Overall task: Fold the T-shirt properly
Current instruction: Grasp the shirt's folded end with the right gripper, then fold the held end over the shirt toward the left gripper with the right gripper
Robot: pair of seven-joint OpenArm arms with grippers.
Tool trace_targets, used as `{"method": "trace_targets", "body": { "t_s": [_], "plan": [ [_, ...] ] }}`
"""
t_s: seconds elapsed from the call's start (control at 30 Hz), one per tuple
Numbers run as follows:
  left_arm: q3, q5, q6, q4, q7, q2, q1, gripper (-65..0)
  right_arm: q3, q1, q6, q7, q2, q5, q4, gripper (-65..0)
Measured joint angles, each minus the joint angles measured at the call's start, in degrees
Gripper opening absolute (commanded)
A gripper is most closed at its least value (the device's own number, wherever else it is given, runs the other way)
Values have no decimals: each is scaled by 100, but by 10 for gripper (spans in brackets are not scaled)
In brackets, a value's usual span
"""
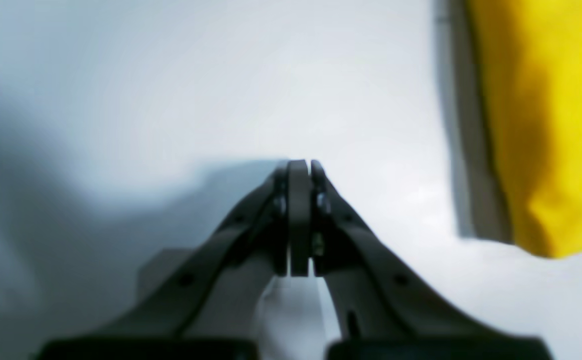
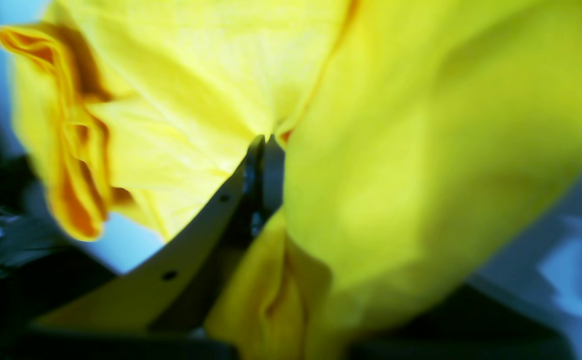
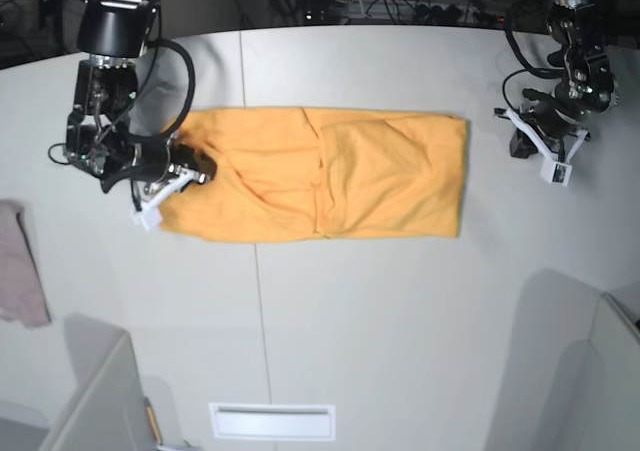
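My right claw (image 2: 265, 145) grips the large orange-yellow cotton T-shirt (image 3: 330, 176) at its end — I judge a crosswise fold is next, carrying that end over — while my left claw (image 1: 302, 167) hovers closed and empty above the pale worktop (image 3: 400, 321).

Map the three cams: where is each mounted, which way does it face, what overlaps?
Left wrist: on the left arm, looking along the shut left tool at the pale tabletop; an edge of the large plain orange-yellow cotton T-shirt at right.
Right wrist: on the right arm, close up; right tool shut on the T-shirt.
Base: overhead, facing down on the table; both arms, right tool, left tool and a small pinkish-grey cloth show.
All three share the T-shirt.
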Motion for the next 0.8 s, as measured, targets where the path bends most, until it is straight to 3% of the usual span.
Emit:
{"method": "trace_targets", "body": {
  "t_s": [0.17, 0.37, 0.5, 0.6, 0.67, 0.8],
  "plan": [
    [640, -55, 529, 42, -92, 269, -282, -650, 11, 22, -4, -337, -284, -793, 828, -650],
    [1139, -7, 645, 46, -37, 466, -590, -650, 17, 44, 2, -660, -737, -1392, 1834, -650],
    [1147, -15, 612, 46, 68, 649, -669, -650, -599, -4, -63, -656, -732, -1495, 2256, -650],
    [1198, -4, 612, 44, 527, 702, -890, -650, -1086, -4, -911, -640, -754, -1436, 2503, -650],
    [1294, 66, 660, 44, 568, 745, -977, -650, -1456, -2, -1305, -610, -752, -1416, 2667, -650],
    [1436, -7, 645, 44, 566, 772, -986, -650, -2149, 44, -1829, -424, -750, -1392, 2809, -650]
  ]
}}
